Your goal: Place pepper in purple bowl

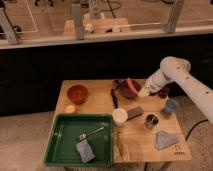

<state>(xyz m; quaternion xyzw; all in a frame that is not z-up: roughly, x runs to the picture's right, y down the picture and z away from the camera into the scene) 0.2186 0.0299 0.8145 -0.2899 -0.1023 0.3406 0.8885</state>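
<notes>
The dark purple bowl (127, 92) stands at the back middle of the wooden table (140, 147). The red-orange pepper (133, 84) is held by my gripper over the bowl. My gripper (144, 92) is at the end of the white arm (172, 70), well above the table at the bowl's right side, holding the pepper.
An orange-brown bowl (77, 93) and a small orange fruit (70, 108) are at the left. A green tray (60, 150) holds a spoon and a sponge. A white cup (119, 116), grey block (134, 112), dark can (150, 121), blue cup (171, 106), blue cloth (165, 140) and pale stalk (121, 147) are nearby.
</notes>
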